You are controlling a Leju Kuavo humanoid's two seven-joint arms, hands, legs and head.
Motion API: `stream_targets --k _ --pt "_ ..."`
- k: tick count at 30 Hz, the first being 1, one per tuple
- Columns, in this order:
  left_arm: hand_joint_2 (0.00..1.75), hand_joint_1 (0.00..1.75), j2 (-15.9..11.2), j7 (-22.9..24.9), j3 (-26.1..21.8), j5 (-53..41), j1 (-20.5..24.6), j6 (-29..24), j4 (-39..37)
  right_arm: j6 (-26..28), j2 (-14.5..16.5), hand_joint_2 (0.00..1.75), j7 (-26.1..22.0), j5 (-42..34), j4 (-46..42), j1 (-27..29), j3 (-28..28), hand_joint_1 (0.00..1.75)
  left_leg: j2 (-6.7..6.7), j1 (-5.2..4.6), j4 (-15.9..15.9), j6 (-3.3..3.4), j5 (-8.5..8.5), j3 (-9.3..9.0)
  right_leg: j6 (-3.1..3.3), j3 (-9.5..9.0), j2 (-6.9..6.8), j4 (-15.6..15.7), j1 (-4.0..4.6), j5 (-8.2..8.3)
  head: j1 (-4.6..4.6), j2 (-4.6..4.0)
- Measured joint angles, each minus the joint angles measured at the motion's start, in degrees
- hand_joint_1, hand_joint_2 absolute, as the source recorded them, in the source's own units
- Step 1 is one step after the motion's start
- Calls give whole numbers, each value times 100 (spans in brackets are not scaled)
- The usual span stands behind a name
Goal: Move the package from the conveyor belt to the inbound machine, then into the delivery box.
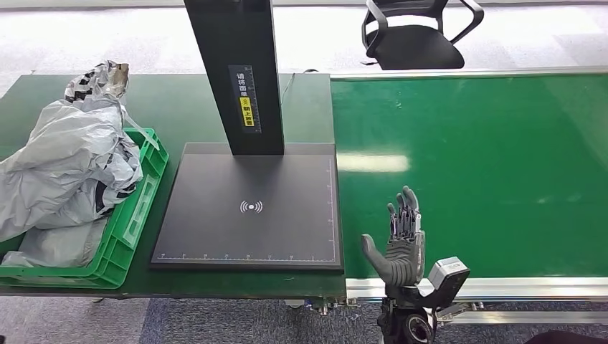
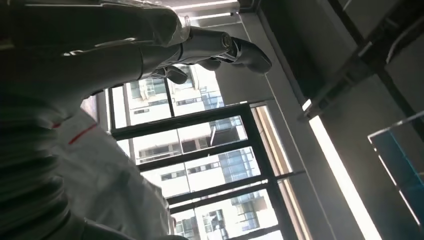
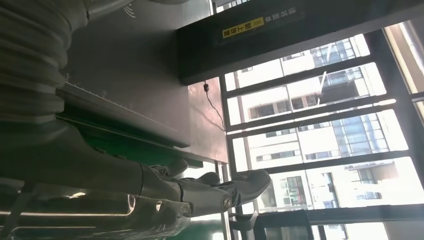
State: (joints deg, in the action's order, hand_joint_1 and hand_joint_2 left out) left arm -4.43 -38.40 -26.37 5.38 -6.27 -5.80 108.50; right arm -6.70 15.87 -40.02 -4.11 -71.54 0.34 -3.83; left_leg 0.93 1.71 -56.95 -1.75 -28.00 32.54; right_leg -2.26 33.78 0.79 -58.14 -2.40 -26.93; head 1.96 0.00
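Over the belt (image 1: 473, 172) | my right hand (image 1: 401, 247) open, empty | left hand (image 2: 150, 50): can't tell | box (image 1: 133, 229) full; no package waiting.

A black office chair (image 1: 414, 32) stands on pale grey carpet (image 1: 308, 36) at the top of the head view. Tall dark-framed windows (image 3: 320, 125) show sunlit buildings outside, and a bright light strip (image 2: 340, 180) crosses the lower right.
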Motion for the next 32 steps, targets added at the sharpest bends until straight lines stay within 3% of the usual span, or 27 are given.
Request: stream_targets --k 4,7,9,13,17,24,32 --pt "175 0 530 -17 1323 -791 -467 -718 739 141 7 175 0 65 3 -8 -25 0 -2 -2 0 4 -2 -8 -2 -15 0 2 -3 4 -3 0" --pt "175 0 597 -17 2455 -761 -559 -979 868 248 11 175 0 95 80 -104 -59 0 -17 1 0 4 0 -12 -2 -23 -7 2 0 4 -4 0" --pt "175 0 608 -18 3147 -674 -548 -757 757 344 14 175 0 145 172 -200 -104 0 -20 3 1 4 2 -17 -1 -29 -8 1 2 4 -3 0" --pt "175 0 682 -17 4016 -758 -488 213 -96 469 41 0 5 346 227 -174 -245 0 -22 3 1 4 3 -25 -1 -37 -9 1 2 4 -3 0" --pt "175 0 862 -17 4454 -1047 -320 738 -1134 492 105 175 86 536 116 60 -372 0 -20 0 1 5 2 -21 -2 -35 -8 1 0 4 -2 0" --pt "175 0 1174 -8 4559 -1283 -34 954 -2400 615 172 175 196 790 -181 412 -536 0 -22 2 1 4 0 -19 -3 -35 -16 1 2 1 -4 0" --pt "175 0 1240 -2 4466 -1454 -91 947 -2862 747 178 175 172 889 -246 619 -673 0 -23 2 2 3 -1 -17 -2 -34 -12 1 2 1 -5 0"
